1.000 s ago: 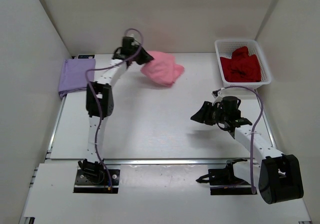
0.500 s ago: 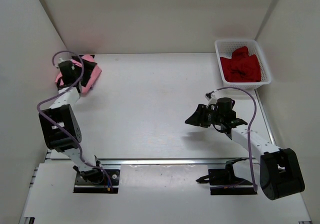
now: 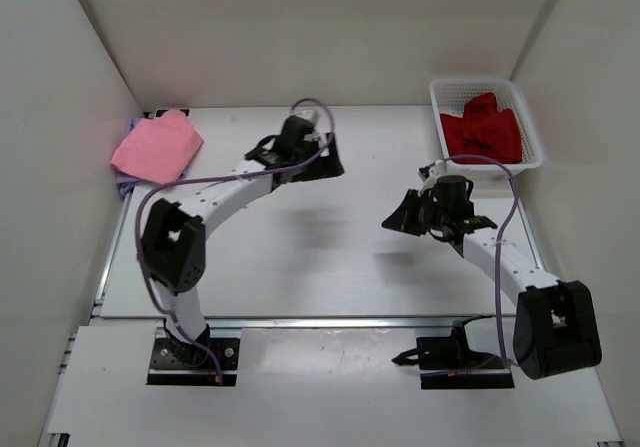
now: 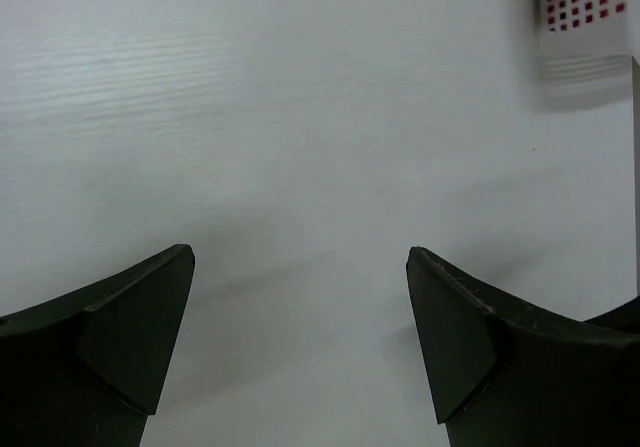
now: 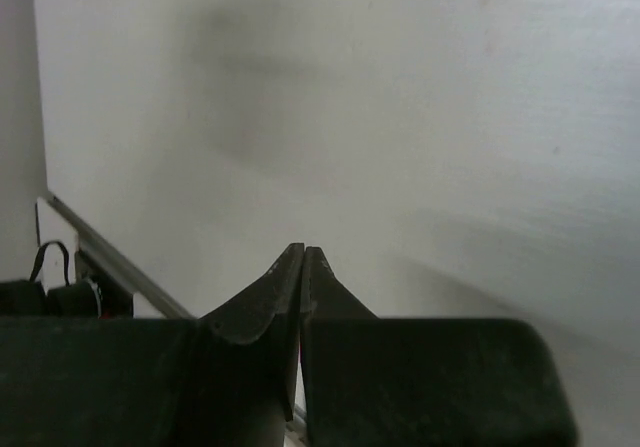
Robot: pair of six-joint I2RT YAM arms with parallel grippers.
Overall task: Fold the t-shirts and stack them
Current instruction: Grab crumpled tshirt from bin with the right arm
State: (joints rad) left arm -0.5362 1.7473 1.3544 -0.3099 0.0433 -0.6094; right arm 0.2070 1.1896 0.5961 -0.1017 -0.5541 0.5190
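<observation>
The left end effector [image 4: 300, 255] stands wide open with nothing between its fingers, over the bare surface [image 3: 300, 257]. The right end effector [image 5: 302, 252] is fully closed, its two fingertips pressed together, and it also holds nothing.

The pink shirt [image 3: 155, 145] lies folded on the lavender shirt [image 3: 133, 124], far to the left of the left end effector, so this stack looks done. The dark red shirt [image 3: 482, 132] is crumpled inside the white basket [image 3: 470, 83], well to the right of the left end effector and just beyond the right one. I judge that fetching it is the step now.

To do this well, the right end effector must first open, because closed fingers cannot take cloth. Whichever end effector goes should come down from above into the basket, not from the side, so that it does not push the light basket away. It should pinch a high fold of the fabric, then lift straight up until the shirt clears the rim. The shirt should be laid on the open surface between both end effectors, where each can reach an edge for spreading and folding.
</observation>
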